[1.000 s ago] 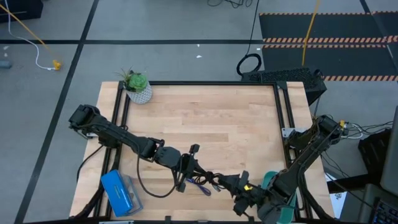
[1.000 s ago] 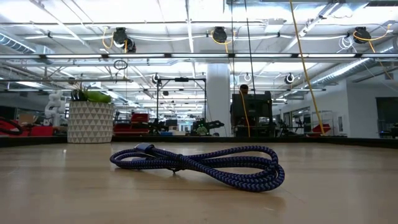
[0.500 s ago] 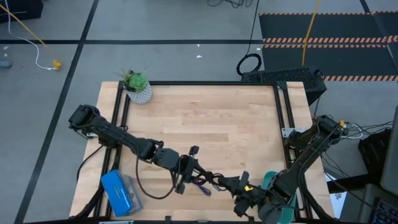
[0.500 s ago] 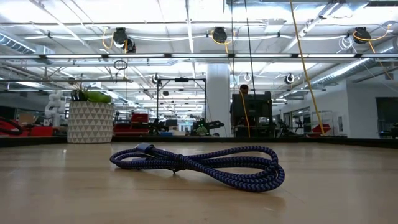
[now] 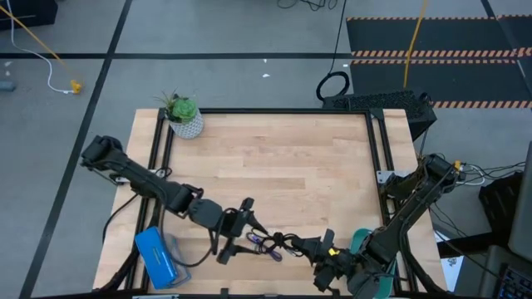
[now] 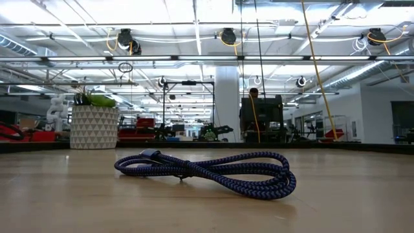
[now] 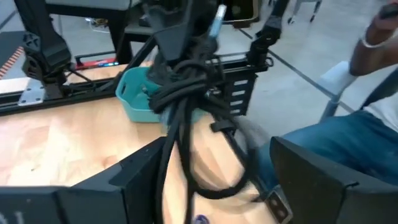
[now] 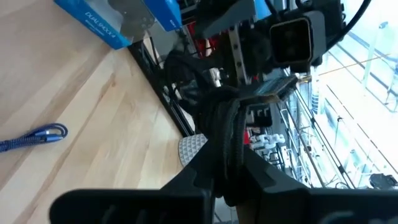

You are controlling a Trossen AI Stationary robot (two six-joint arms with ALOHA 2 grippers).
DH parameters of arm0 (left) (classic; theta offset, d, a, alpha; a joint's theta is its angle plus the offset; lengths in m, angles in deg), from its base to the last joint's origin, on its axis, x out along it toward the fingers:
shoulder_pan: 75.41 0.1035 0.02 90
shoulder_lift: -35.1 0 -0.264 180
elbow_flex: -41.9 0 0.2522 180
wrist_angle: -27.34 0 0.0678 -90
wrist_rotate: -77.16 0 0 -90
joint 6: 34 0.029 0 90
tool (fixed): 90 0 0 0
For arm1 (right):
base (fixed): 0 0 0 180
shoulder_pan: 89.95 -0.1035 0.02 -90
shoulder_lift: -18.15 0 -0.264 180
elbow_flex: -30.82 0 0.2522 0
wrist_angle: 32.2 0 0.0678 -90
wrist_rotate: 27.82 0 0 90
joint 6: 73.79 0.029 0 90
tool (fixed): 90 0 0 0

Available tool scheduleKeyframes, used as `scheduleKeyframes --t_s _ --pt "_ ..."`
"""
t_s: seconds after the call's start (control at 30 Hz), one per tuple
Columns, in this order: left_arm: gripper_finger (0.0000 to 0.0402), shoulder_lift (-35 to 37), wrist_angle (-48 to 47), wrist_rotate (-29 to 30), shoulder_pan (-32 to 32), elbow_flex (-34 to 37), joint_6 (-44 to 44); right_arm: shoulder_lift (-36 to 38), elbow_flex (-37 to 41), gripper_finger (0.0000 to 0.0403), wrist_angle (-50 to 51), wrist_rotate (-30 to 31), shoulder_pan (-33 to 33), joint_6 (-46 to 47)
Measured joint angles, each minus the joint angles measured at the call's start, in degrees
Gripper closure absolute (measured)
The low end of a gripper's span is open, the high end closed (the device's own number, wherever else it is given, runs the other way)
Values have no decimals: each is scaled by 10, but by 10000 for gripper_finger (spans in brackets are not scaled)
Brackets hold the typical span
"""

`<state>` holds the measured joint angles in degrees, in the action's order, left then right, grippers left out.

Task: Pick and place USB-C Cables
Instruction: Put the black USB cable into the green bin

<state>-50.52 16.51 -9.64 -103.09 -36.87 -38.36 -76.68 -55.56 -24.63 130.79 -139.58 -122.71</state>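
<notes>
A black USB-C cable bundle hangs from my right gripper, which is shut on it near the table's near edge. My left gripper stands open just left of it, its fingers on either side of the hanging cable loop; whether they touch it I cannot tell. A blue-purple USB-C cable lies coiled flat on the table between the two grippers. The teal tray sits by the right arm at the near right. My right gripper pinches the black cable bundle between its two fingers, several strands together. The fingers come nearly level from the table's right side. The bundle hangs below the hold in a slack loop; whether its lower end rests on the table I cannot tell.
A blue box lies at the near left corner and a potted plant stands at the far left corner. A person in jeans sits beyond the near right edge. The table's middle and far half are bare wood.
My left gripper has opened, let go of the black cable bundle and drawn back toward the table's left and near edges. My right gripper has shut on the bundle and keeps its place. The blue-purple cable has not moved.
</notes>
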Motion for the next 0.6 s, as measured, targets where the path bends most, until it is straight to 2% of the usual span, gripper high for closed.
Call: scheduleKeyframes --t_s 0.13,0.43,0.6 --pt "127 11 -15 3 -17 0 -2 0 0 386 1 1 -3 1" --pt "173 18 -53 8 -50 0 -3 0 0 386 0 -1 -4 3" --pt "193 36 -66 43 -67 0 -4 0 0 386 0 -37 -4 46"
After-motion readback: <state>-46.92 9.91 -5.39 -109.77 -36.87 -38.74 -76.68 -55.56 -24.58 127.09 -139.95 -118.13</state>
